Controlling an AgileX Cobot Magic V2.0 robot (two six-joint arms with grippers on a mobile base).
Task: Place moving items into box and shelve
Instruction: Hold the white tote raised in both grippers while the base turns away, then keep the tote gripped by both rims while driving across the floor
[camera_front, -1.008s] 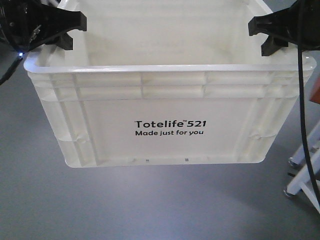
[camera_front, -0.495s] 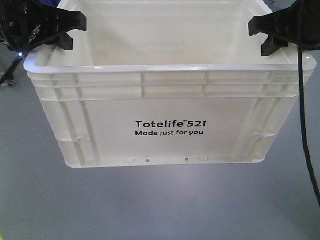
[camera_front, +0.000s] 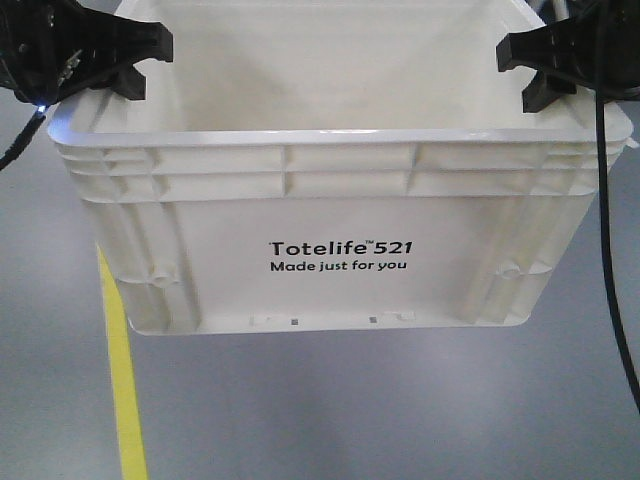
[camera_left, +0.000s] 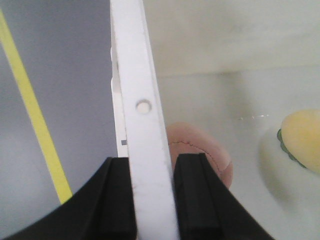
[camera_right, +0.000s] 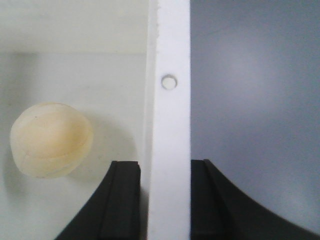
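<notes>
**White tote clamped at both side rims**

The grey floor (camera_front: 350, 410), marked with a yellow line (camera_front: 120, 380), lies below. The white Totelife 521 tote (camera_front: 340, 200) hangs between the arms. The left gripper (camera_left: 152, 195) is closed on the left rim and the right gripper (camera_right: 167, 200) on the right rim. On the tote bottom, the pinkish-brown seamed ball (camera_left: 200, 160) sits beside the left wall and the pale yellow ball (camera_right: 50, 140) near the right wall.

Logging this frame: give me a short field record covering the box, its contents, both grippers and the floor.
box: white Totelife tote, upright, open top
left gripper: clamped on the box's side rim
right gripper: clamped on the opposite side rim
contents: pinkish-brown ball by the left wall; pale yellow ball near the right wall
floor: grey, yellow line below the box's left end
stage: both balls inside; box not yet shelved
</notes>
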